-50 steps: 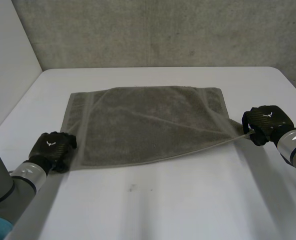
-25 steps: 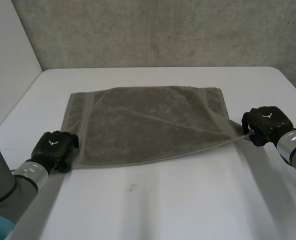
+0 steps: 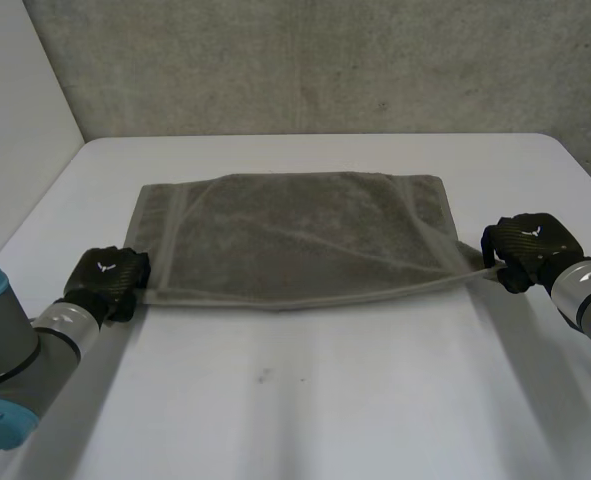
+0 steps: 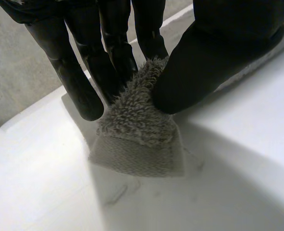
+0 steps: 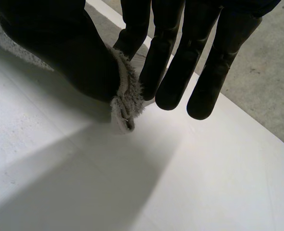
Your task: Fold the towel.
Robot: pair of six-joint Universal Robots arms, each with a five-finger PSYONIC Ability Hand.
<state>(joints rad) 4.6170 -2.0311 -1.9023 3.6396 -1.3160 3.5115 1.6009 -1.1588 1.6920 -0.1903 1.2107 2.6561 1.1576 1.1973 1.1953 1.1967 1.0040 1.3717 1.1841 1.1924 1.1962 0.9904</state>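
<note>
Your left robot hand (image 3: 105, 281) is pinching the near left corner of the towel (image 3: 295, 240). In the left wrist view you can see the fluffy corner squeezed between the thumb and the fingers (image 4: 113, 48), with the woven hem hanging below the fingertips, close to the surface (image 3: 375, 400). Your right robot hand (image 3: 530, 247) has the near right corner. Its thumb presses a bunched bit of cloth against one finger, and the other fingers are straight just beside it. Between the two hands, the towel's near edge is lifted and pulled fairly taut, dipping a little in the middle. The rest of the towel lies spread on the surface, with its far edge flat and running toward the grey wall (image 3: 325, 60).
</note>
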